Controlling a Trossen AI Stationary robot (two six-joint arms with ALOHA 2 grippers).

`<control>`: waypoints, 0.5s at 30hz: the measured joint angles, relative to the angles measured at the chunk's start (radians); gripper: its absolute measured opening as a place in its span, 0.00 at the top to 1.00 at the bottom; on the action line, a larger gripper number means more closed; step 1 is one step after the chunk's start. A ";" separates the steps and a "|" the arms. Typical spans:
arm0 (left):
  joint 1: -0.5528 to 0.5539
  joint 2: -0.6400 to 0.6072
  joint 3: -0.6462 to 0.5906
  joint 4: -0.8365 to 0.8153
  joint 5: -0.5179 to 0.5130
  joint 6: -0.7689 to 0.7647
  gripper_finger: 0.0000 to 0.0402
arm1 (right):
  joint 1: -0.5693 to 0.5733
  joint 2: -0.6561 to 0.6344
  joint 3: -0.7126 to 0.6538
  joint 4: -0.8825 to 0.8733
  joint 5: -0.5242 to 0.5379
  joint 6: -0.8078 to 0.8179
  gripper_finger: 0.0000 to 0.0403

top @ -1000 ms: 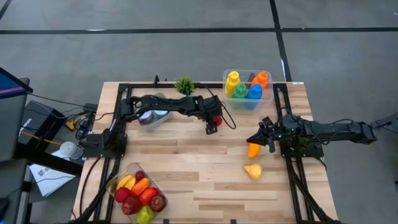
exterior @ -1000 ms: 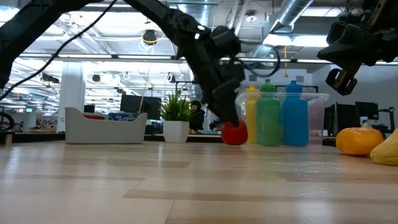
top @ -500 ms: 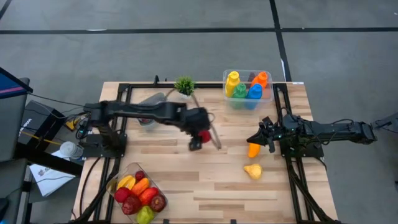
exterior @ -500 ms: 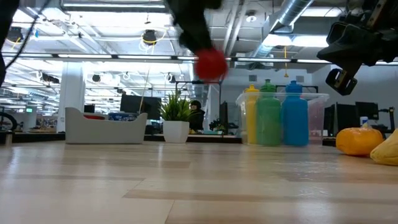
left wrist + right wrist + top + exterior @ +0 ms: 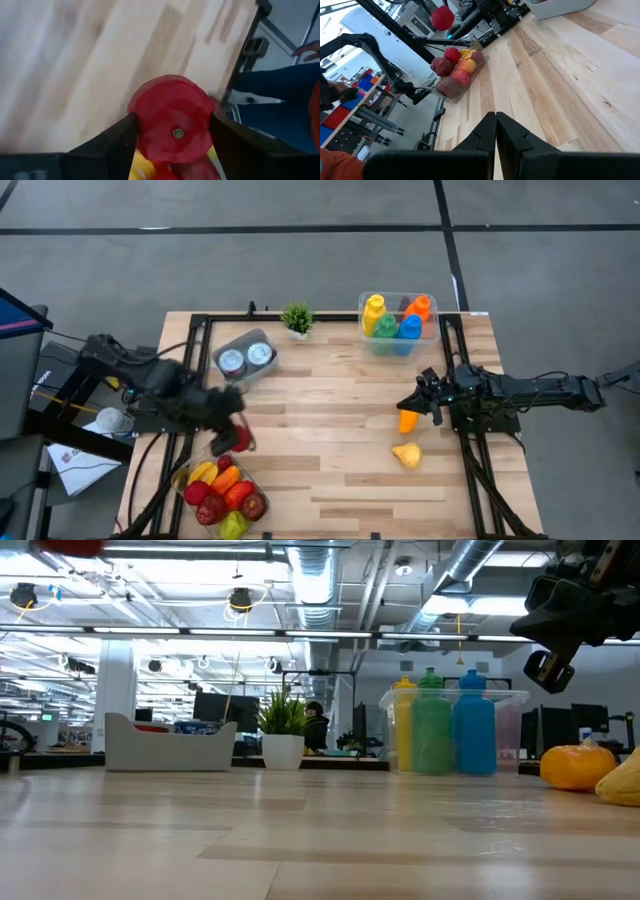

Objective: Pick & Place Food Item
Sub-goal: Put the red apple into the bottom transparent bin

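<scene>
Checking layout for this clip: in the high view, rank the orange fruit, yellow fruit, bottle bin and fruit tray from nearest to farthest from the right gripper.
From the right gripper:
1. Orange fruit, just beside it.
2. Yellow fruit, toward the table's front.
3. Bottle bin, back edge.
4. Fruit tray, far front-left corner.

A round red fruit (image 5: 172,119) with a small stem dot fills the centre of the left wrist view, held between the left pincer's (image 5: 232,442) dark fingers (image 5: 112,145). In the high view it hangs at lower left, just above a clear container (image 5: 196,471) of red, yellow and green fruit on the surface (image 5: 320,440).
</scene>
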 joint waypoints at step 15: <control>-0.366 -0.137 -0.356 0.077 0.048 -0.446 0.43 | 0.000 0.000 0.000 0.000 0.000 0.000 0.99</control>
